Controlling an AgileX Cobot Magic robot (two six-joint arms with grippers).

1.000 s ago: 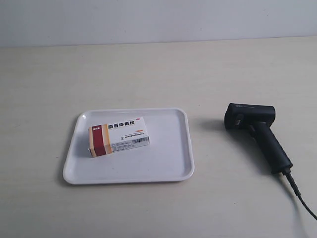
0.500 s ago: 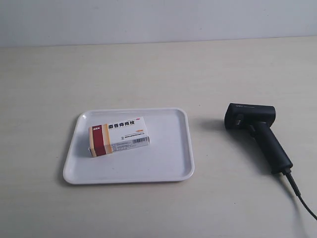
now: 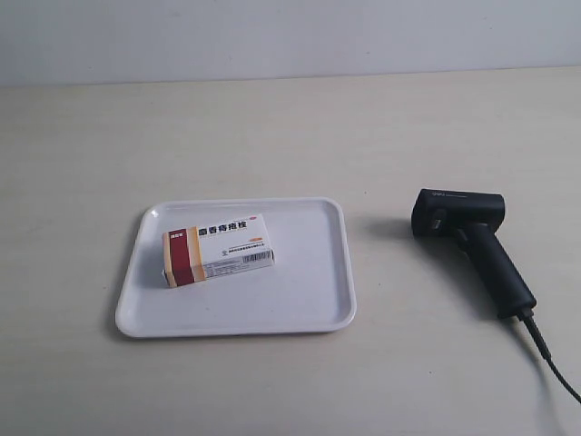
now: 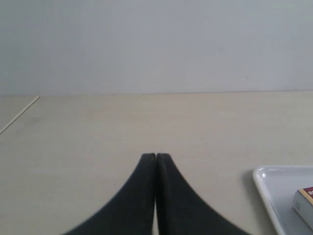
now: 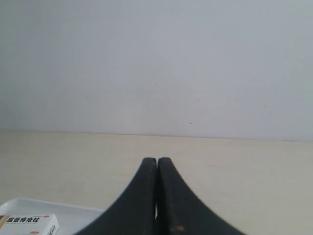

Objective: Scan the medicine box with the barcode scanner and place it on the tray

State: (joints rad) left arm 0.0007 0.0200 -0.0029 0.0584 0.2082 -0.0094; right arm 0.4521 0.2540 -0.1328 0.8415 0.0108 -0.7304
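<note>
On the tray's (image 3: 309,300) half nearer the exterior view's left lies the medicine box (image 3: 218,249), flat, barcode edge showing. Well apart on the table rests the barcode scanner (image 3: 472,241), untouched. Left gripper (image 4: 156,157) and right gripper (image 5: 157,160) are both closed, empty. Pinching the light carton may skid it across the slick tray.

Medicine box (image 3: 218,250) flat on white tray (image 3: 313,291), left of centre, red band leftward. Black barcode scanner (image 3: 472,241) on table, right, well apart, cable trailing near-right.
</note>
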